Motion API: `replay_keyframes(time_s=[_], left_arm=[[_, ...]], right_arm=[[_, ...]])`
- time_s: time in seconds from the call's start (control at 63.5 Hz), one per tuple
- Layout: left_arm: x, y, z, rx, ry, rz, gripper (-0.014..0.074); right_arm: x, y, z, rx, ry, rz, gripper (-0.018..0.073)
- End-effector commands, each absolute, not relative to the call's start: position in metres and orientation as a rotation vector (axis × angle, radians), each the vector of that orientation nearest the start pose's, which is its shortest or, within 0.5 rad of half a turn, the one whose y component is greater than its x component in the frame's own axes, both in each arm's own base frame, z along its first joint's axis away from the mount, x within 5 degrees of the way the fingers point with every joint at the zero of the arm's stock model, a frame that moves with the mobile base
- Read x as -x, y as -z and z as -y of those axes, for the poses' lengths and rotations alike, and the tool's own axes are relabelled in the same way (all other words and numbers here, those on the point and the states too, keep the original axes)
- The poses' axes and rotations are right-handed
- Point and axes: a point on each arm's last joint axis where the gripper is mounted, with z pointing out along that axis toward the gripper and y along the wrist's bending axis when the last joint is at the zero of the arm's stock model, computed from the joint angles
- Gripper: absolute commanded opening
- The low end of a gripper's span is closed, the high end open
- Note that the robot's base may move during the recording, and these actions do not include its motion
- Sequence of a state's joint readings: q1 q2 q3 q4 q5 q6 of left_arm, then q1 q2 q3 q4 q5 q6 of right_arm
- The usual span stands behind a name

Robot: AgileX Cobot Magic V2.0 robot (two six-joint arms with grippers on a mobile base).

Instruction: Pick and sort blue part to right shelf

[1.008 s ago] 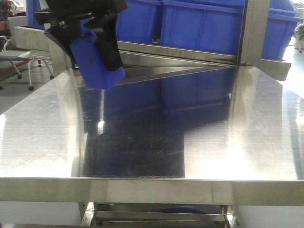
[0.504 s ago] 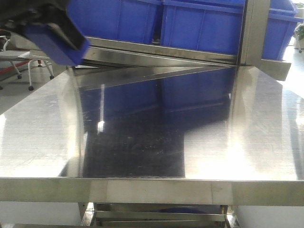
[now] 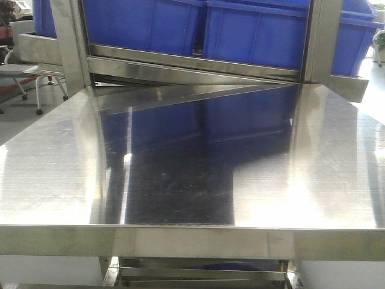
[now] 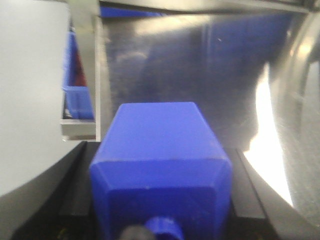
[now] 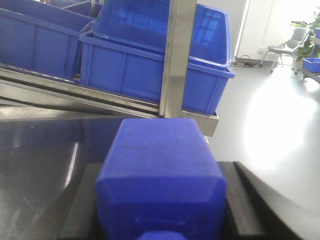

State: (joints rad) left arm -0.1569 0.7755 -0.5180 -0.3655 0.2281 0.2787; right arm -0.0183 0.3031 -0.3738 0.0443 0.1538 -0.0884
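Exterior front-facing: steel table (image 3: 60, 180) mirrors right shelf (image 3: 192, 65) bins (image 3: 252, 33); chair (image 3: 15, 71) far left.

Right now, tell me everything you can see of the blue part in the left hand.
The blue part is a solid-blue, plastic-looking block: square body, bevelled shoulders, a short round neck cut off by the frame's bottom edge. It lies lengthwise between the left hand's black fingers, which flank and seem to clamp its two sides, base pointing away from the camera. Beyond it is the shiny steel table; contact with it cannot be told.
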Motion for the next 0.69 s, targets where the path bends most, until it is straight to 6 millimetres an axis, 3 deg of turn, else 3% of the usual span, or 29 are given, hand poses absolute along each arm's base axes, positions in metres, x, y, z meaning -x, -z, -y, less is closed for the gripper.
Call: replay_keyframes(time_s=[0.0, 0.331, 0.488, 0.677], left_arm=[[-0.139, -0.311, 0.022, -0.051, 0.212, -1.785, 0.0223], [-0.087, -0.313, 0.007, 0.025, 0.141, -1.664, 0.0256], [-0.077, -0.315, 0.006, 0.032, 0.129, -1.635, 0.0348], [-0.068, -0.318, 0.006, 0.023, 0.117, -1.585, 0.0345]], right_arm=[[-0.076, -0.324, 0.002, 0.027, 0.065, -1.443, 0.0267], [-0.076, -0.324, 0.002, 0.027, 0.065, -1.443, 0.0267], [-0.076, -0.324, 0.002, 0.027, 0.065, -1.443, 0.0267], [-0.076, -0.324, 0.002, 0.027, 0.065, -1.443, 0.0267]])
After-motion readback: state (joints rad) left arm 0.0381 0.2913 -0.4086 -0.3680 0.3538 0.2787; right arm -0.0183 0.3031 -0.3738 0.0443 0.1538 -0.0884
